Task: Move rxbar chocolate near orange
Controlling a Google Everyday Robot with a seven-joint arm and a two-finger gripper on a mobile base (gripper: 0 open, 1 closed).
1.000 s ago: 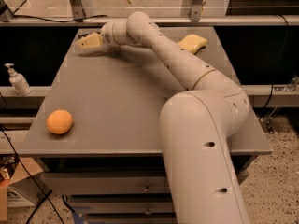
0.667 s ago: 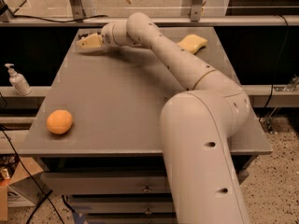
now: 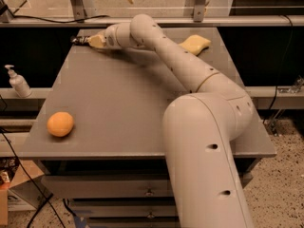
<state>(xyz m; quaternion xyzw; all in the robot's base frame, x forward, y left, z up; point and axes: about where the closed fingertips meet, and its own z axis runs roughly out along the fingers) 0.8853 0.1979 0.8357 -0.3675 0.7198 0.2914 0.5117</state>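
Note:
The orange (image 3: 60, 124) lies near the front left corner of the grey table (image 3: 118, 103). My arm reaches across the table to its far left corner. My gripper (image 3: 91, 41) is low over the table there. A small dark end, which looks like the rxbar chocolate (image 3: 78, 40), sticks out to the left of the gripper at the table's far edge. The rest of the bar is hidden by the gripper. The gripper is far from the orange, at the other end of the table's left side.
A pale yellow sponge (image 3: 194, 44) lies at the far right of the table. A white pump bottle (image 3: 18, 82) stands on a ledge left of the table. A rail and posts run behind the table's far edge.

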